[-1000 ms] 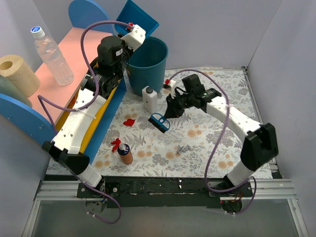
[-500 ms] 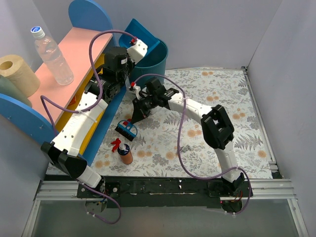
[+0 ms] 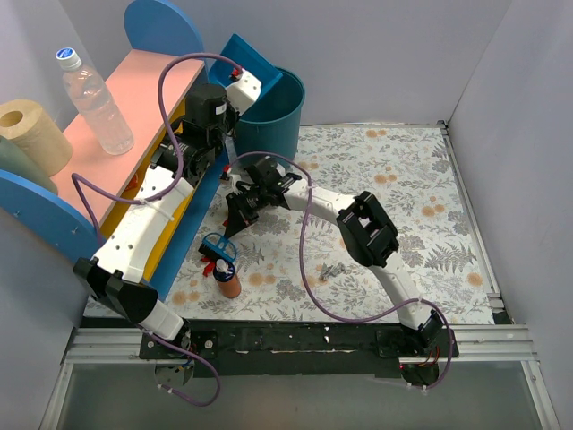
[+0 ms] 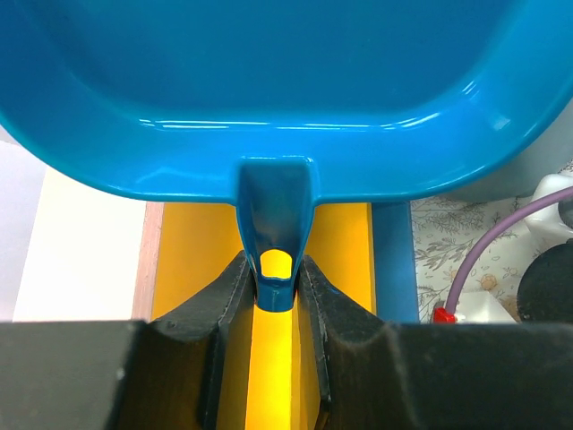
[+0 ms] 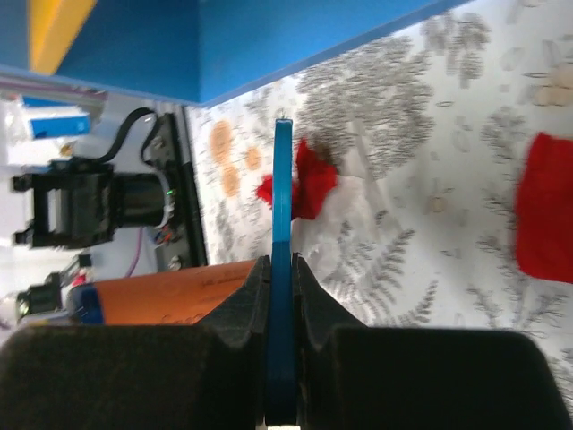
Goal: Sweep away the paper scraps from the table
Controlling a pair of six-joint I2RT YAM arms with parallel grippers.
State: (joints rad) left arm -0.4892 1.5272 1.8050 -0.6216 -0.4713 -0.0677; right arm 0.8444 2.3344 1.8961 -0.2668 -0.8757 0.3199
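My right gripper (image 3: 230,221) is shut on the blue hand brush (image 3: 215,246), stretched far left over the table (image 3: 403,179). In the right wrist view the gripper (image 5: 282,269) clamps the brush's thin blue edge (image 5: 283,188). A red paper scrap (image 5: 309,179) lies just beyond the brush and another (image 5: 542,210) at the right. From above, a red scrap (image 3: 210,265) lies beside the brush and a silver-grey scrap (image 3: 333,269) lies mid-table. My left gripper (image 3: 243,81) is shut on the blue dustpan (image 3: 255,52), held tilted over the bin; it (image 4: 275,273) pinches the pan's handle (image 4: 273,215).
A blue bin (image 3: 273,125) stands at the back left. An orange bottle (image 3: 229,282) stands right by the brush and also shows in the right wrist view (image 5: 170,291). The pink-and-yellow shelf unit (image 3: 134,98) at the left holds a water bottle (image 3: 94,103) and a paper roll (image 3: 31,134).
My right arm has swung the brush from mid-table leftward and toward the front, up beside the orange bottle. The left arm with the dustpan has shifted only slightly.
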